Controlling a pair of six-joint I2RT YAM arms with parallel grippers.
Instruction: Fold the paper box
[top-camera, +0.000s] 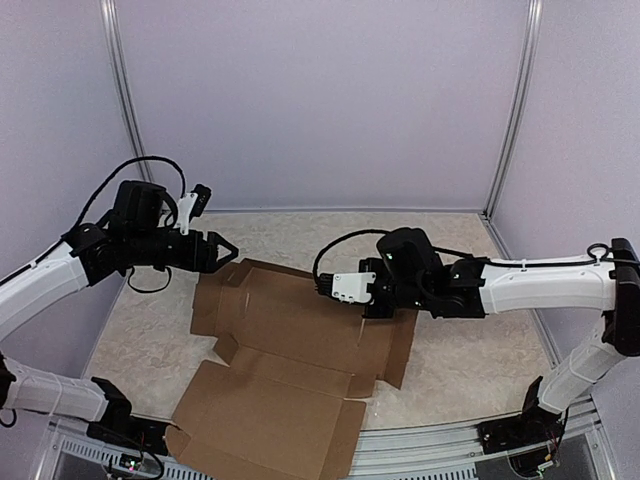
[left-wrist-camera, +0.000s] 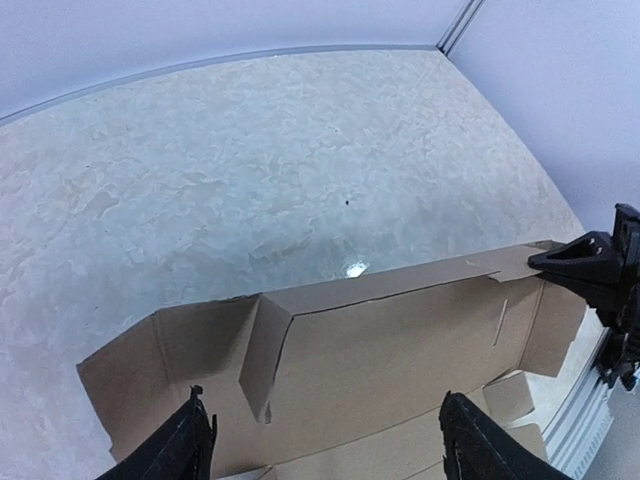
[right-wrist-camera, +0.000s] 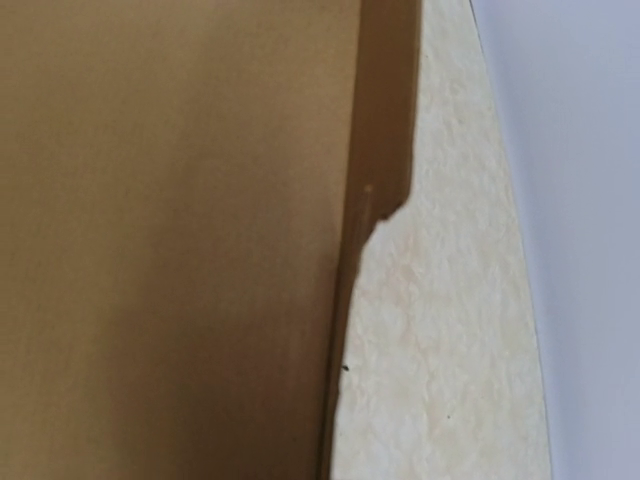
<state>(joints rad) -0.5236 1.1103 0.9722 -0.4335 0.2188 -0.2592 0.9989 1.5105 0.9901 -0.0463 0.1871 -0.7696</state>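
The paper box (top-camera: 290, 330) is a brown cardboard sheet spread across the middle of the table, its near flap reaching over the front edge. In the left wrist view the paper box (left-wrist-camera: 380, 350) has its far wall raised and a corner tab folded inward. My left gripper (top-camera: 228, 254) hovers open at the box's far left corner. Nothing lies between its black fingertips (left-wrist-camera: 192, 440), and the left gripper (left-wrist-camera: 322, 397) is well above the table. My right gripper (top-camera: 377, 312) pinches the top edge of the raised far wall at the right, shut. Its fingers are hidden in the right wrist view, where the paper box (right-wrist-camera: 170, 240) fills the left.
The marbled table (top-camera: 470, 260) is enclosed by pale walls with metal posts at the back corners. A metal rail (top-camera: 450, 440) runs along the front edge by the arm bases. The right gripper (left-wrist-camera: 600, 270) shows at the right edge of the left wrist view.
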